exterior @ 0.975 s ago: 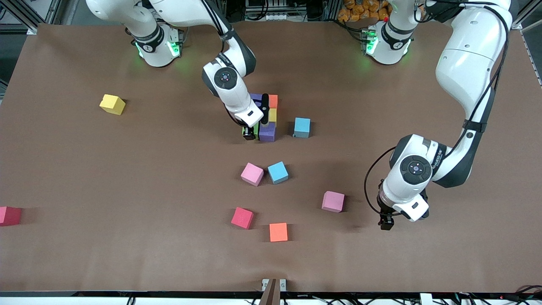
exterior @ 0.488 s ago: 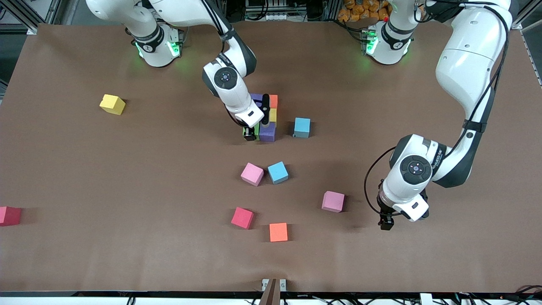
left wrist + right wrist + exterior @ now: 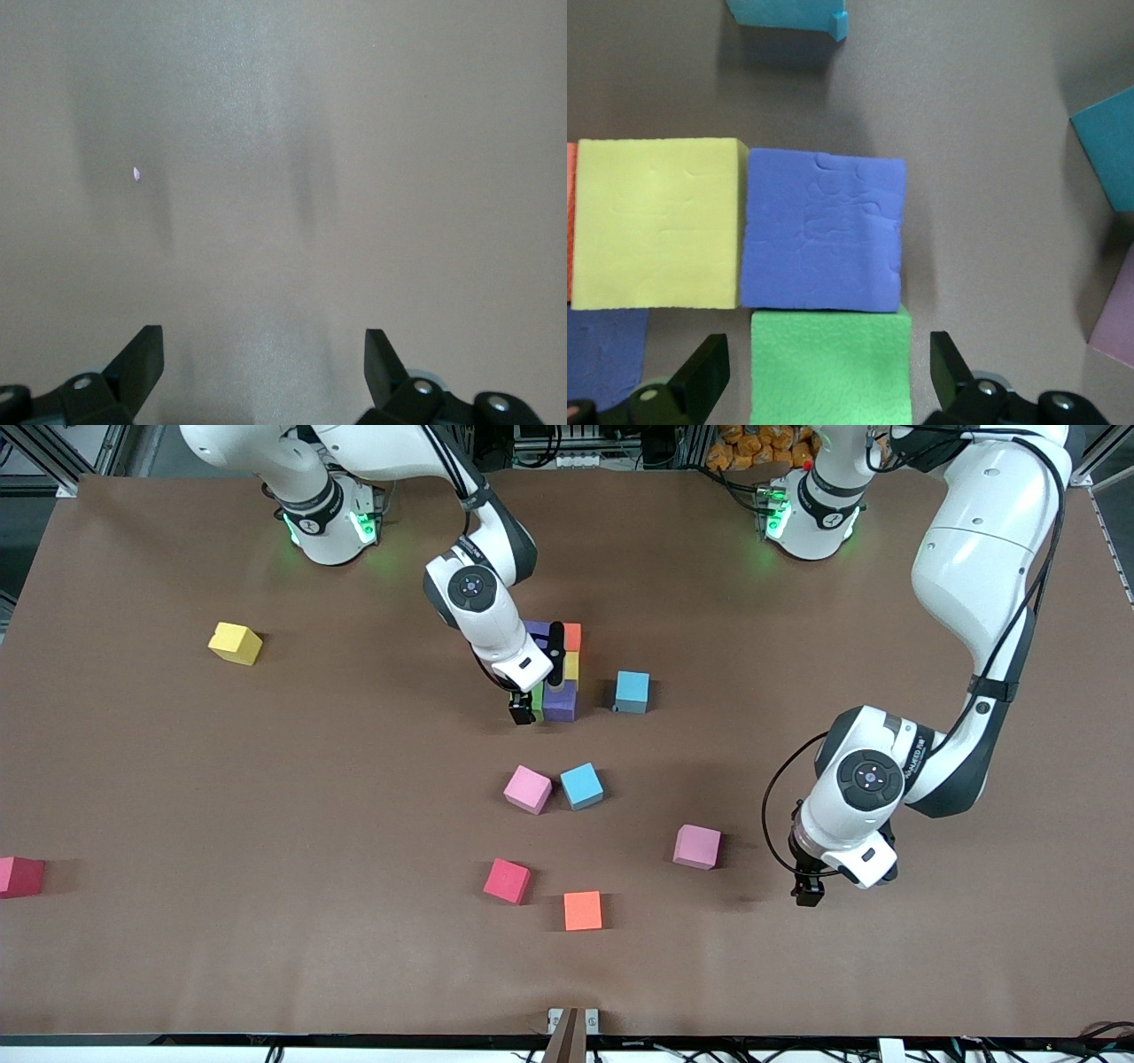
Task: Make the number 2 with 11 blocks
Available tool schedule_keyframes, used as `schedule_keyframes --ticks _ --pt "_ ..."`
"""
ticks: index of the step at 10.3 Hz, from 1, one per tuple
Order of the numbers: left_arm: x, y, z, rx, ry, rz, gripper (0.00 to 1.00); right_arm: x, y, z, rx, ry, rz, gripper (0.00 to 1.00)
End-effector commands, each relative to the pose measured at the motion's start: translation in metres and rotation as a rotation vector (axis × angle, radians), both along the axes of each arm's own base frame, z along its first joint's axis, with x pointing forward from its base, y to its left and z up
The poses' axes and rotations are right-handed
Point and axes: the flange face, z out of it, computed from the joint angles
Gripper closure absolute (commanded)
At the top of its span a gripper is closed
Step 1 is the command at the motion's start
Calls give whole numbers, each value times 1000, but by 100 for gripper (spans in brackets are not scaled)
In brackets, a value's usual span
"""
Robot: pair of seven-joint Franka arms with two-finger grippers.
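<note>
Jaws of the right gripper (image 3: 824, 376) stand apart, straddling a matte green foam cube (image 3: 830, 365) without touching it; in the right wrist view one finger shows at nine o'clock of the cube, the other at three. That cube's edge meets a purple cube (image 3: 822, 230), which sits flush beside a yellow cube (image 3: 654, 223). In the front view this cluster, with an orange cube (image 3: 572, 636), lies at twelve o'clock from a pink cube (image 3: 528, 789) and a blue cube (image 3: 581, 786). The left gripper (image 3: 264, 367) waits with jaws apart over bare brown bench (image 3: 930, 957), at three o'clock of another pink cube (image 3: 697, 846).
</note>
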Motion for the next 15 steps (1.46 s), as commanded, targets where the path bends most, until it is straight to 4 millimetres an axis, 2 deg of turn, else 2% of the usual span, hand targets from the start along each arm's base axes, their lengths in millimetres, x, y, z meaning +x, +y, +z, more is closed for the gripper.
schedule_keyframes --ticks 1,3,7,10,11,13,14,15 --pt "-2 -1 5 1 -8 13 0 7 -1 7 -1 38 -12 0" --pt "-1 0 5 1 -8 15 0 11 3 18 -7 63 -8 0" --pt "-2 -3 9 -1 -9 14 0 29 8 54 -15 129 -11 0" --pt "-8 -19 9 0 8 -3 0 50 1 72 -23 162 -27 0" --pt "-13 -30 9 7 21 -17 0 59 -2 80 -23 167 -33 0" --pt "-15 -36 12 10 23 -23 0 94 -24 101 -16 169 -82 0" --pt "-15 -39 21 14 8 -31 0 111 -35 114 -11 174 -107 0" --pt "-18 -50 21 22 5 -54 0 128 -47 128 -5 172 -130 0"
